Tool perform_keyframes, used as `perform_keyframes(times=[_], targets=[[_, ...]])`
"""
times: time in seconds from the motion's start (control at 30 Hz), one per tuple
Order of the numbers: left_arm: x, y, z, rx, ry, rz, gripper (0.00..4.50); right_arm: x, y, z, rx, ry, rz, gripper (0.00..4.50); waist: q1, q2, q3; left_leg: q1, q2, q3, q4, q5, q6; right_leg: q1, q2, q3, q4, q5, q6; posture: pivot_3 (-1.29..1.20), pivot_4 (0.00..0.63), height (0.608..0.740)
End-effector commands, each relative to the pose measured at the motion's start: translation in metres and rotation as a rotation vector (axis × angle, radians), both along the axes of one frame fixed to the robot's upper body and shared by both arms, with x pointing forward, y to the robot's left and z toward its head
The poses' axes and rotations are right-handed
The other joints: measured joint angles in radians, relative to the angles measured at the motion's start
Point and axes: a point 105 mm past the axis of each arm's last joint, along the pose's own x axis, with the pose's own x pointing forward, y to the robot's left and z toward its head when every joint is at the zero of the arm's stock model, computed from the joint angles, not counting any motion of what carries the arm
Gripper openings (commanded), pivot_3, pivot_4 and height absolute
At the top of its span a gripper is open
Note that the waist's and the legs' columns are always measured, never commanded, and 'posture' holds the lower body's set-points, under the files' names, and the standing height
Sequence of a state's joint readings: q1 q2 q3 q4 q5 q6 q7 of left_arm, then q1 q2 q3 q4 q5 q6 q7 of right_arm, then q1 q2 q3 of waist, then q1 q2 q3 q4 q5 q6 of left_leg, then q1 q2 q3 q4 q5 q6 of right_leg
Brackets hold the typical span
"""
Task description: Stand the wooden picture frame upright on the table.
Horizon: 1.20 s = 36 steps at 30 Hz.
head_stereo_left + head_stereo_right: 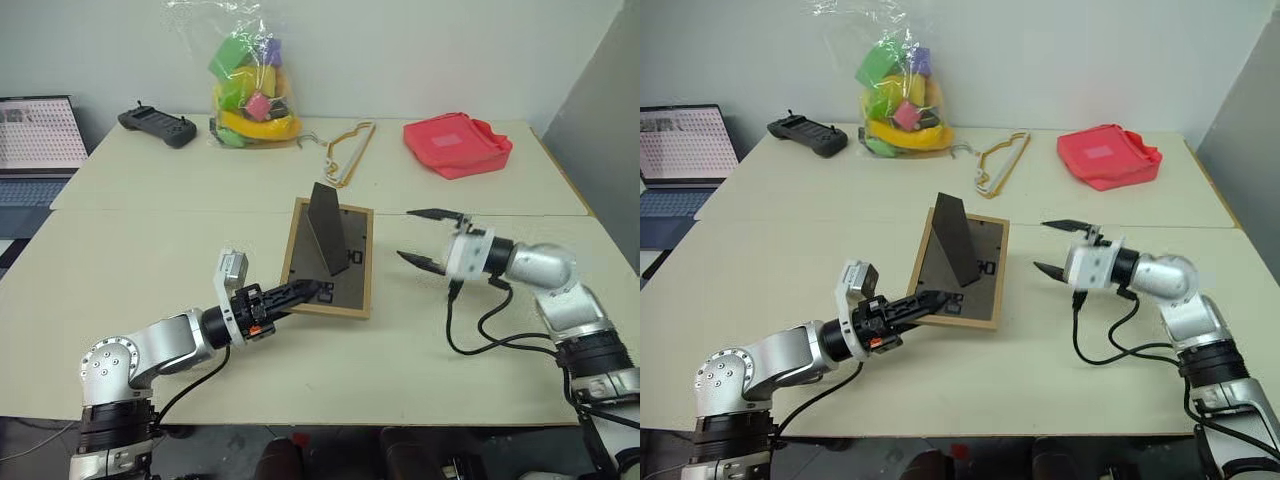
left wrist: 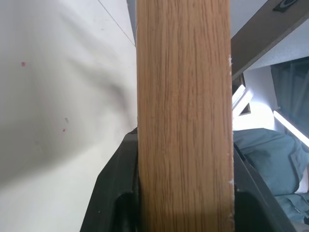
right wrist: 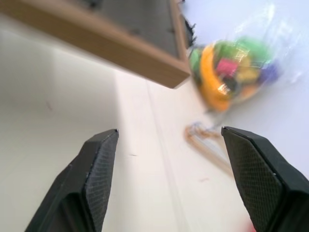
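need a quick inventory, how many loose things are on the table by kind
wooden picture frame: 1
wire hanger: 1
bag of coloured toys: 1
black handheld controller: 1
red cloth pouch: 1
laptop: 1
total: 6

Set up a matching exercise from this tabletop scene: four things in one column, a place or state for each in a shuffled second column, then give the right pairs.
Things:
1. picture frame
2. right end effector
3. red cloth bag
4. wire hanger

Places or states:
A. far right part of the table
B. open, empty, just right of the frame
C. gripped at its near edge by the left end effector, stand leg folded out
D. lying between the bag of colourful toys and the red cloth bag

Pairs: 1-C, 2-B, 3-A, 4-D
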State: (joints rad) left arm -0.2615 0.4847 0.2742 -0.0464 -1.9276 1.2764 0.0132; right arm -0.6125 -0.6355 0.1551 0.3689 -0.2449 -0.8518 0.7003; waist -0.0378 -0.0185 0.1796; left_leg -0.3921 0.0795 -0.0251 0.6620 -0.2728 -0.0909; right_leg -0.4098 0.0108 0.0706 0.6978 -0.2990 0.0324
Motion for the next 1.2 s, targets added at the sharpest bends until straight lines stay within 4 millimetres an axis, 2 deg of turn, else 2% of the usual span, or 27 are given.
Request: perform_keyframes(times=[0.03, 0.37, 0.53, 0.67, 0.83, 1.1, 1.2], targets=[[-0.006, -0.005, 0.019, -0.058, -0.076, -0.033, 1.29, -0.013, 0.021, 0.017, 0.023, -0.267, 0.181, 3.61, -0.004, 0.000, 0.000, 0.000, 0.000, 0.000, 0.000, 0.000, 0.000, 0.000, 0.000, 0.000, 0.000, 0.000, 0.000, 0.00, 0.150, 0.740], [-0.020, -0.013, 0.015, -0.069, -0.084, -0.058, 1.29, -0.010, 0.060, 0.018, 0.058, -0.385, 0.302, 3.61, 0.006, 0.000, 0.000, 0.001, 0.000, 0.000, 0.000, 0.001, -0.001, 0.001, -0.001, 0.000, 0.000, 0.000, 0.000, 0.00, 0.150, 0.740], [-0.020, -0.013, 0.019, -0.089, -0.098, -0.087, 1.29, 0.002, 0.060, 0.008, -0.017, -0.421, 0.246, 3.61, 0.006, 0.000, 0.000, 0.001, 0.000, 0.000, 0.000, 0.001, -0.001, 0.001, -0.001, 0.000, 0.000, 0.000, 0.000, 0.00, 0.150, 0.740], [-0.021, -0.010, 0.017, -0.078, -0.090, -0.096, 1.29, 0.014, 0.046, -0.002, -0.053, -0.401, 0.187, 3.61, 0.006, 0.000, 0.000, 0.001, 0.000, 0.000, 0.000, 0.001, -0.001, 0.001, -0.001, 0.000, 0.000, 0.000, 0.000, 0.00, 0.150, 0.740], [-0.019, -0.005, 0.018, -0.076, -0.087, -0.101, 1.29, 0.017, 0.033, 0.004, -0.043, -0.425, 0.166, 3.61, 0.006, 0.000, 0.000, 0.001, -0.001, 0.000, 0.000, 0.001, -0.001, 0.001, -0.001, 0.000, 0.000, 0.000, 0.000, 0.00, 0.150, 0.740], [-0.027, -0.011, 0.015, -0.083, -0.080, -0.145, 1.29, 0.013, 0.049, 0.012, -0.032, -0.501, 0.222, 3.61, 0.003, 0.000, 0.000, 0.001, 0.000, 0.000, 0.000, 0.001, -0.001, 0.001, -0.001, 0.000, 0.000, 0.000, 0.000, 0.00, 0.150, 0.740], [-0.030, -0.011, 0.013, -0.080, -0.075, -0.153, 1.29, 0.010, 0.054, 0.011, -0.042, -0.504, 0.256, 3.10, 0.004, 0.000, 0.000, 0.001, -0.001, 0.000, 0.000, 0.001, -0.001, 0.001, -0.001, 0.000, 0.000, 0.000, 0.000, 0.00, 0.150, 0.740]])
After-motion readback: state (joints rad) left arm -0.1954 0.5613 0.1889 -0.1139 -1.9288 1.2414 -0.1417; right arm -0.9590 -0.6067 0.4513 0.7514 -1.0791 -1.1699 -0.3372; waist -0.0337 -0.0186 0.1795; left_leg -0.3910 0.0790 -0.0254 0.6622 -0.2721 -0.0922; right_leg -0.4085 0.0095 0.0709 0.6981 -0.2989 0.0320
